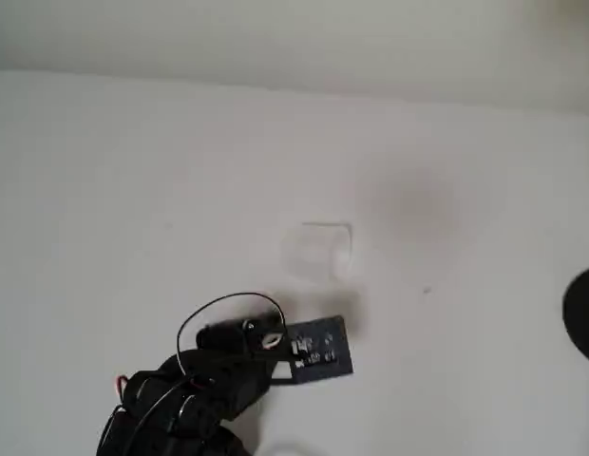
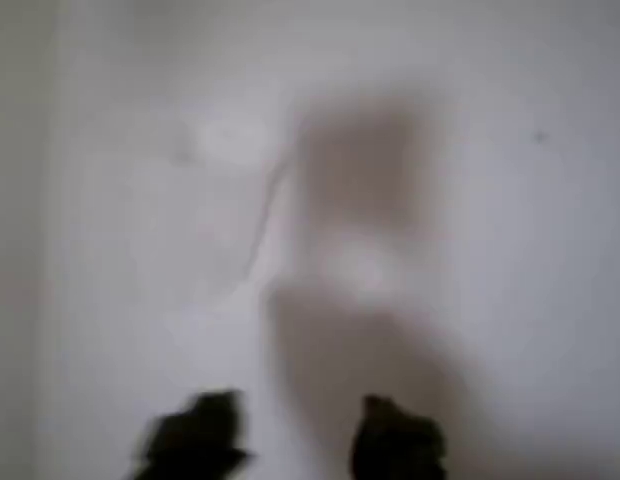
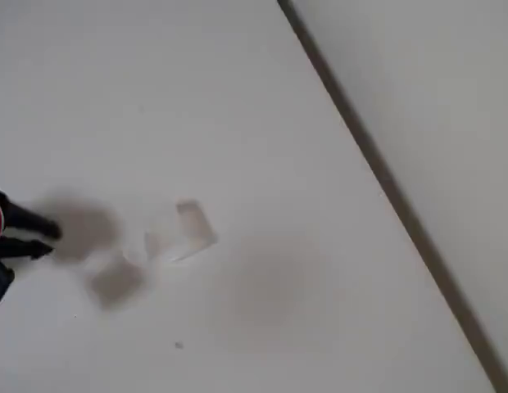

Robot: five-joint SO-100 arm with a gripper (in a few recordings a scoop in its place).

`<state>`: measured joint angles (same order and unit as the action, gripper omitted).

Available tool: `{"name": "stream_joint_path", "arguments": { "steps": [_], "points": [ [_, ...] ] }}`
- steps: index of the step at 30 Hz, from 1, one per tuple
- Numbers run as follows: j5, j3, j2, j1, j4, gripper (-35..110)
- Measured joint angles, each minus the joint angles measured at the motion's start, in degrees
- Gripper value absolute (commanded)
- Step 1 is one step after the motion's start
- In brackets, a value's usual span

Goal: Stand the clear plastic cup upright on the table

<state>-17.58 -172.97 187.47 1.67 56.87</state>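
Note:
The clear plastic cup (image 1: 318, 249) is a faint outline on the white table (image 1: 133, 190), and in the fixed view the cup (image 3: 182, 229) seems to lie on its side. My gripper (image 1: 318, 350) hangs over the table just short of it, at the end of the black arm. In the wrist view my gripper (image 2: 295, 440) shows two dark fingertips (image 2: 195, 440) spread apart with bare table between them, so it is open. The blurred cup (image 2: 225, 200) lies ahead, up and to the left. In the fixed view my gripper (image 3: 45, 240) is left of the cup, not touching it.
A black round object (image 1: 584, 313) pokes in at the right edge of the overhead view. The table's far edge (image 3: 360, 139) runs as a dark diagonal line in the fixed view. White surface stretches all around the cup.

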Motion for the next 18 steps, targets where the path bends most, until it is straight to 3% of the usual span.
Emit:
{"name": "stream_joint_path", "arguments": {
  "steps": [3,8,14,18],
  "points": [
    [2.7,4.2,-8.7,2.8,-4.5,51],
    [8.6,21.6,-37.7,2.5,-4.3,67],
    [14.0,48.3,-74.9,0.4,6.9,69],
    [15.7,67.2,-96.2,-1.3,8.9,67]
  ]
}}
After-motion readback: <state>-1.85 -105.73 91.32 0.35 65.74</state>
